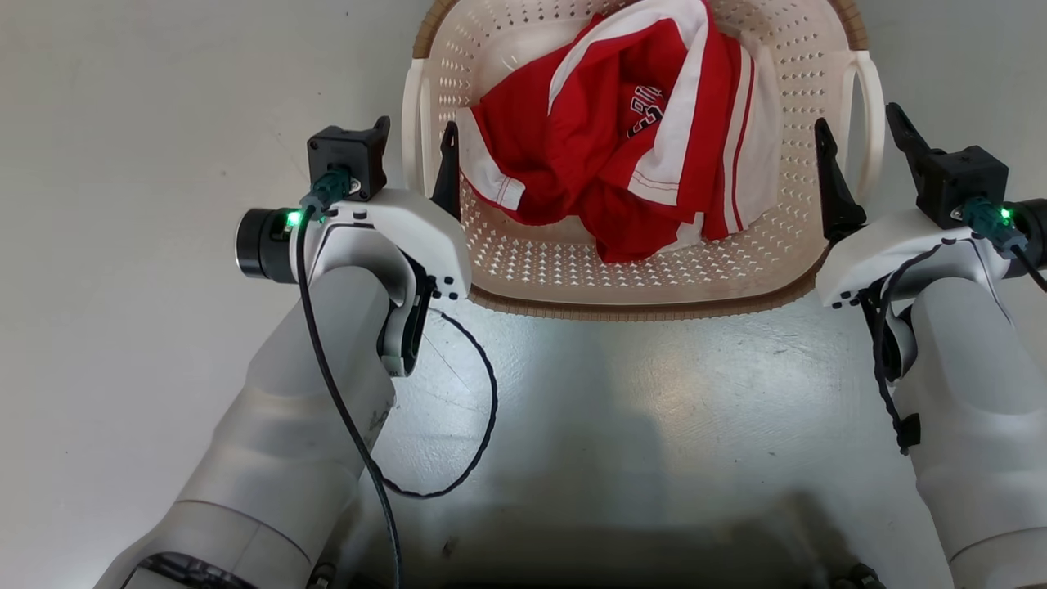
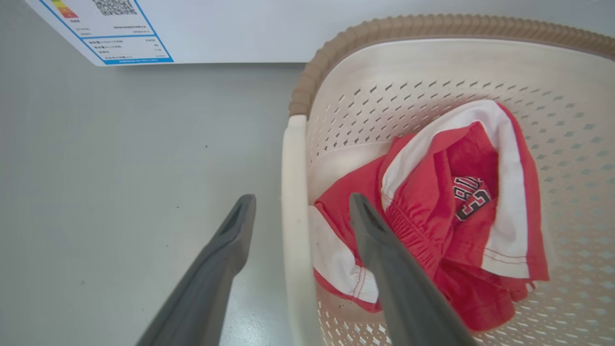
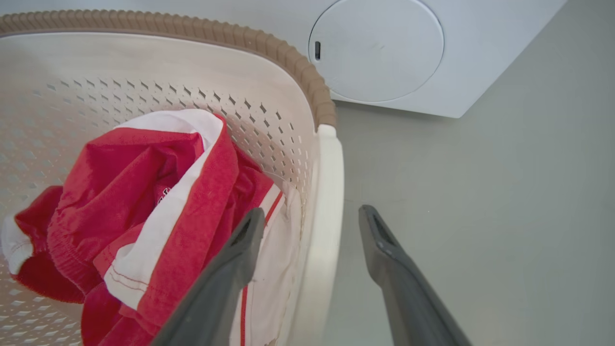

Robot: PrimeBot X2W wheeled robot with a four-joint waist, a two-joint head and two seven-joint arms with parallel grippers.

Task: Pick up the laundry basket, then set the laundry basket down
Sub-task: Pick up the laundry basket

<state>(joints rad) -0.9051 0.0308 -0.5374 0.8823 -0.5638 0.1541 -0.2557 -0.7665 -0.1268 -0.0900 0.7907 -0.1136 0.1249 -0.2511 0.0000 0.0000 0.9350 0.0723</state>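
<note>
The laundry basket (image 1: 638,307), cream perforated plastic with a brown woven-look rim, stands on the grey floor straight ahead of me. Both grippers are open, and each straddles one of the basket's white loop handles. My left gripper (image 1: 415,143) has one finger inside the basket and one outside, around the left handle (image 2: 293,216). My right gripper (image 1: 859,131) stands the same way around the right handle (image 3: 326,216). Neither pair of fingers presses the handle. The left gripper (image 2: 302,199) and right gripper (image 3: 312,212) show wide gaps in the wrist views.
A crumpled red and white garment (image 1: 622,139) lies inside the basket. A white washing machine (image 3: 384,48) with a round door stands just beyond it, with a label (image 2: 120,38) on its front. Bare grey floor (image 1: 123,164) lies to either side.
</note>
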